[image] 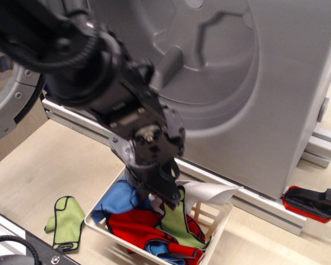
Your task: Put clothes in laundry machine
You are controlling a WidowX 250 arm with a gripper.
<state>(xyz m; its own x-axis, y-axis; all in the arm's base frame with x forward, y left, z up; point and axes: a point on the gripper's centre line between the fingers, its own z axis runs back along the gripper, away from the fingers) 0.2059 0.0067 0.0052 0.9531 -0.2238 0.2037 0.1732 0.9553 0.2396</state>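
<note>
The grey laundry machine (pixel 281 88) fills the back, with its round drum opening (pixel 209 61) behind my arm. A white slatted basket (pixel 223 213) stands in front of it and holds a blue garment (pixel 116 200), a red garment (pixel 131 223) and a lime green garment (pixel 177 225). My gripper (pixel 170 202) hangs over the basket's middle. It looks shut on the blue garment, beside the lime green garment, which stands up in a peak. A second lime green garment (pixel 66 221) lies flat on the table to the left of the basket.
The machine's round door (pixel 8 105) stands open at the far left. A white sheet (pixel 208 191) pokes out behind the basket. A red and black clamp (pixel 313 203) lies at the right. Aluminium rails (pixel 71 118) run along the machine's base.
</note>
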